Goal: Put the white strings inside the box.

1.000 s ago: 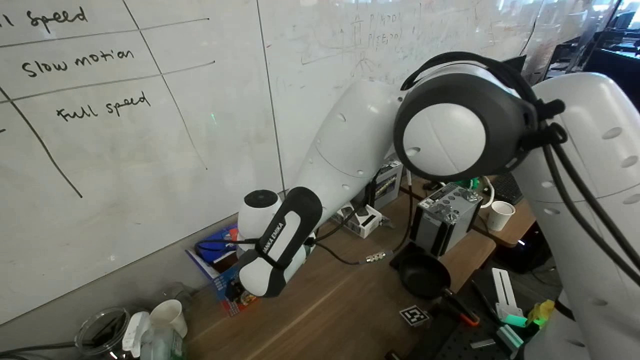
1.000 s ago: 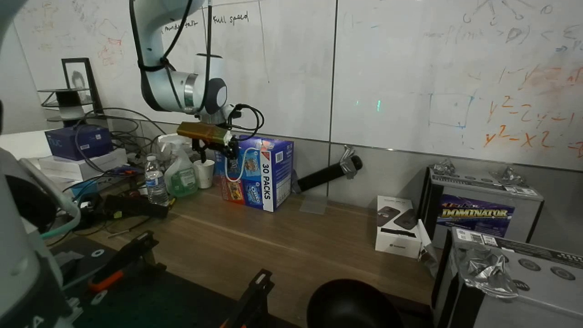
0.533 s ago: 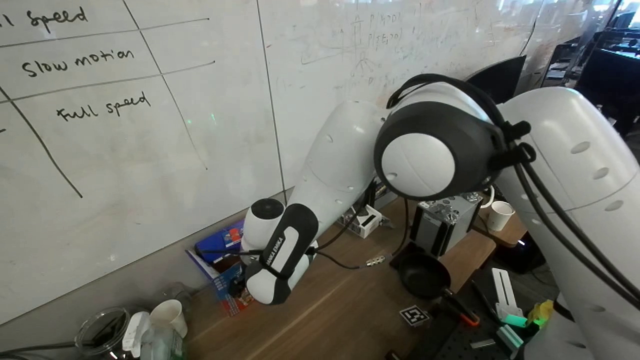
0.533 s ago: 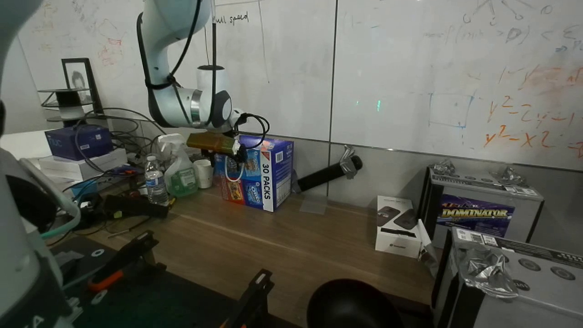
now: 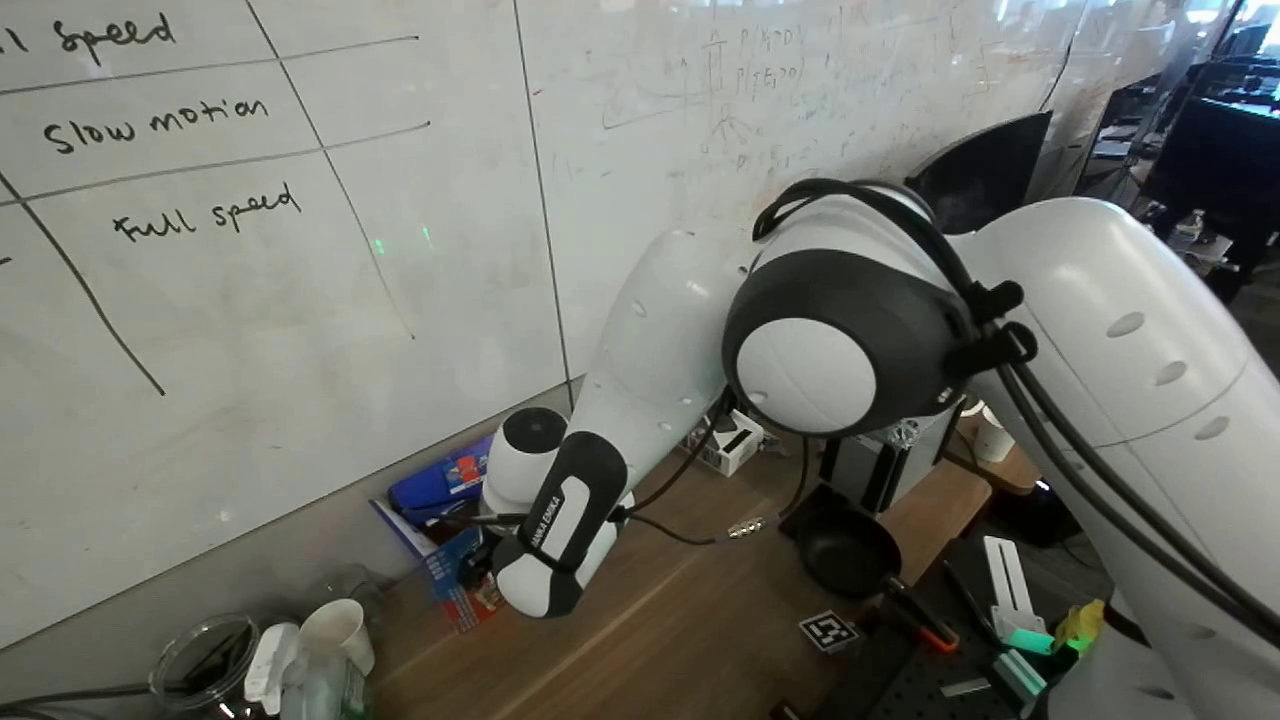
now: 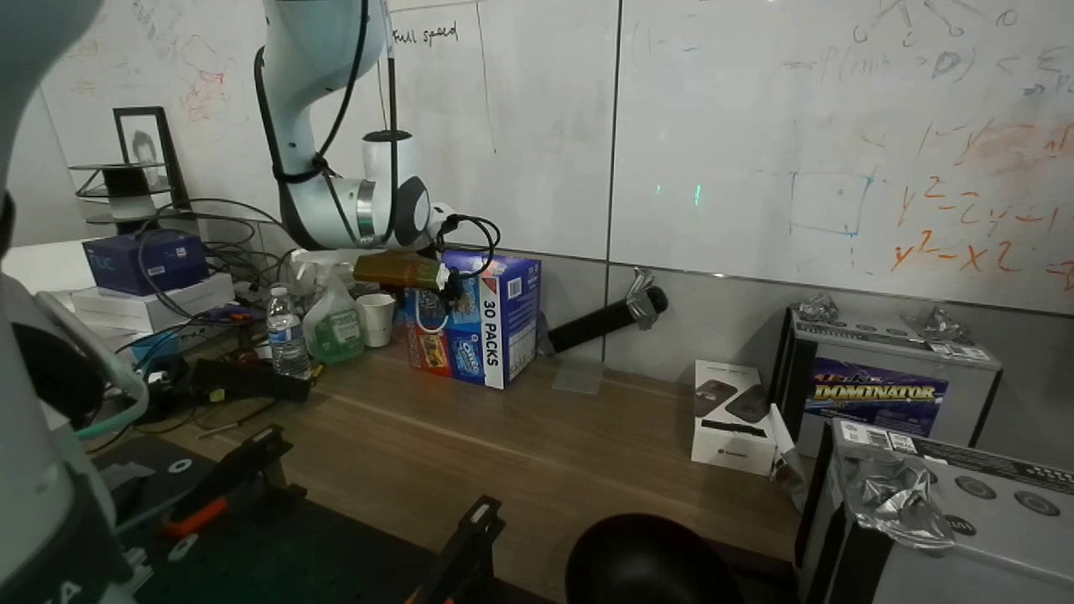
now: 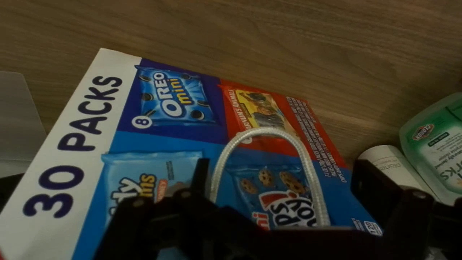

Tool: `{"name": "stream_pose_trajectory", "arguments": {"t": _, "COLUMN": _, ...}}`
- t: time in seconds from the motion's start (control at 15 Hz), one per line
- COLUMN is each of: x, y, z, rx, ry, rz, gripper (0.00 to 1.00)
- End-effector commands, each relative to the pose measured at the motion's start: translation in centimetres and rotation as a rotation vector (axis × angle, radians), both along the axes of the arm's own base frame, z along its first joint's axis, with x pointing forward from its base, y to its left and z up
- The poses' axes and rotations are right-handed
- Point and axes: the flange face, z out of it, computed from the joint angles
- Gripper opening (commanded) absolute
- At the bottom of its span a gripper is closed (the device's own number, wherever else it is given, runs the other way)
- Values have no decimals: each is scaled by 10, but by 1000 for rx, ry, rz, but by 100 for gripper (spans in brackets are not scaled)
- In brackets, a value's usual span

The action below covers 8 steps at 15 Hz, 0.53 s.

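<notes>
In the wrist view we see a thin white braided cord (image 7: 267,131) hanging in a loop outside the blue rectangular cardboard box (image 6: 477,331) with red and white print. The black tool (image 7: 282,175) has its fingers apart, with the loop showing between them; we cannot tell whether either touches it, and the cord's upper part is hidden. We find the box upright on the brown wooden tabletop (image 6: 520,436), near a white paper cup (image 6: 377,320) and a spray bottle (image 6: 334,325) of green liquid.
</notes>
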Motion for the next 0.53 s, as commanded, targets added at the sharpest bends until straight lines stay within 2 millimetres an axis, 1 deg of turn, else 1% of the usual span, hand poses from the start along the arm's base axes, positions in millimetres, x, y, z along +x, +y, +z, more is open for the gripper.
{"name": "stream_pose_trajectory", "arguments": {"t": 0.0, "x": 10, "y": 1, "z": -1, "rx": -11, "ry": -50, "rz": 14, "gripper": 100}}
{"name": "stream_pose_trajectory", "arguments": {"t": 0.33, "x": 13, "y": -2, "z": -3, "rx": -18, "ry": -63, "rz": 11, "gripper": 100}}
{"name": "stream_pose_trajectory", "arguments": {"t": 0.4, "x": 12, "y": -2, "z": -4, "rx": -21, "ry": -66, "rz": 12, "gripper": 75}}
{"name": "stream_pose_trajectory", "arguments": {"t": 0.47, "x": 12, "y": -2, "z": -3, "rx": -21, "ry": -69, "rz": 12, "gripper": 75}}
